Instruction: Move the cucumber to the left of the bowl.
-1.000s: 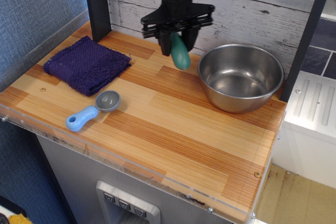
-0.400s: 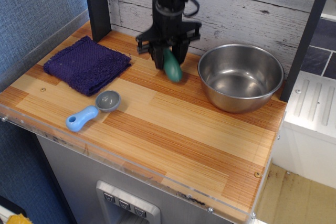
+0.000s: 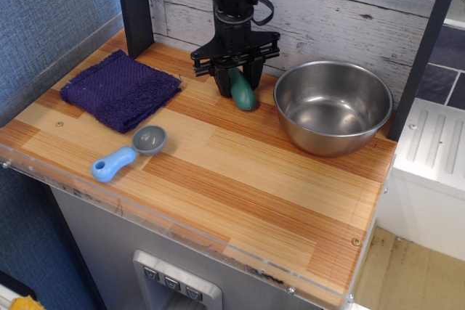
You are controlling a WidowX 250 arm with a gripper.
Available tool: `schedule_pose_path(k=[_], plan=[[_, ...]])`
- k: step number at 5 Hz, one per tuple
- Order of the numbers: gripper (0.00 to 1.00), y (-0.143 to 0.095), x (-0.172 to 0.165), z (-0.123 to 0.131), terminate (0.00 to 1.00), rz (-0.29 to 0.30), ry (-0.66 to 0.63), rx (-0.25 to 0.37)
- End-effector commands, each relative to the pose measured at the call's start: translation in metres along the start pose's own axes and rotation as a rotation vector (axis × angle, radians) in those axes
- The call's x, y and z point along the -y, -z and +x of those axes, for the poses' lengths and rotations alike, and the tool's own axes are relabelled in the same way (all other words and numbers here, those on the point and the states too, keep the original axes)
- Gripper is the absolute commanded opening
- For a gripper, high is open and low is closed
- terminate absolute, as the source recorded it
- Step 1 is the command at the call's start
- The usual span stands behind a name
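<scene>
Teal-green and matte, the cucumber (image 3: 242, 91) stands tilted on the wooden counter (image 3: 240, 172), its upper end tucked up between the black fingers (image 3: 222, 81) of the gripper (image 3: 237, 82) and its rounded lower end pointing down and toward the right, at or just above the boards; whether it actually touches the wood cannot be told. The gripper hangs straight down from the arm in front of the whitewashed plank wall (image 3: 327, 5), and its jaws stand close on either side of the cucumber's top, clenched on it. The cucumber sits just to the left of the bowl (image 3: 333, 107), near its rim but apart from it, with a strip of bare wood between them. The bowl is shiny steel and stands by the right rear of the counter. Well to the left lies a folded dark purple cloth (image 3: 120, 89), and in front of that, nearer the counter's front edge, a grey scoop with a blue handle (image 3: 128, 152)
</scene>
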State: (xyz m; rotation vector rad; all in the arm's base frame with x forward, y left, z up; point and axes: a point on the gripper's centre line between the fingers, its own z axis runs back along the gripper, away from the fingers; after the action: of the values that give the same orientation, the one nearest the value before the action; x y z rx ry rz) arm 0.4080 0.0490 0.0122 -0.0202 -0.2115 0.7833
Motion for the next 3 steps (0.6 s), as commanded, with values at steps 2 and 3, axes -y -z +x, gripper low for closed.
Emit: schedule_pose_path(k=[2, 3], plan=[[1.00, -0.026, -0.002, -0.001, 0.00, -0.006, 0.003, 0.015], [1.00, -0.034, 0.007, -0.002, 0.00, -0.015, 0.034, 0.035]])
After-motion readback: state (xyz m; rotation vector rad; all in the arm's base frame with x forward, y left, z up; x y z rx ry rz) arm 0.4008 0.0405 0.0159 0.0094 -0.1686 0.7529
